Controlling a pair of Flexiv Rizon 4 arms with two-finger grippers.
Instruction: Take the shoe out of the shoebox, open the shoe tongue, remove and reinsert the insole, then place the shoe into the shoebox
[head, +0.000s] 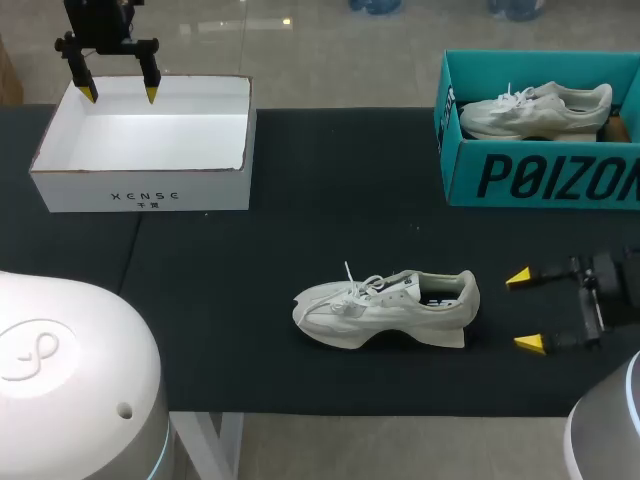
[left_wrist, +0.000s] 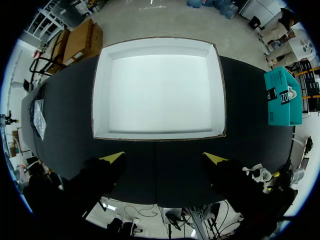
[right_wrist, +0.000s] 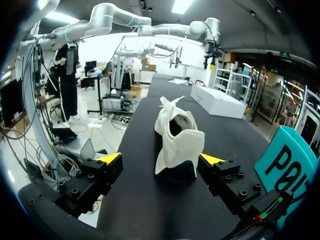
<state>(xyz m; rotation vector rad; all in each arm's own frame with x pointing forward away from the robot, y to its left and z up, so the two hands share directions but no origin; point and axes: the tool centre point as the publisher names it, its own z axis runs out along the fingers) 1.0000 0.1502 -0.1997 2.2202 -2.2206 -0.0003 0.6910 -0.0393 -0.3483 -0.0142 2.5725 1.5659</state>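
The shoe (head: 385, 308) is already out, its heel just ahead of the right pincer (head: 524, 311), which is released. The left pincer (head: 119, 94), released too, hangs over the white shoebox (head: 200, 190). Tongue, insole and return seem left.

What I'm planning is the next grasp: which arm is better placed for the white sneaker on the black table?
Right: the right gripper, open, faces the white sneaker's heel; the left gripper hangs far off over the white cardboard box.
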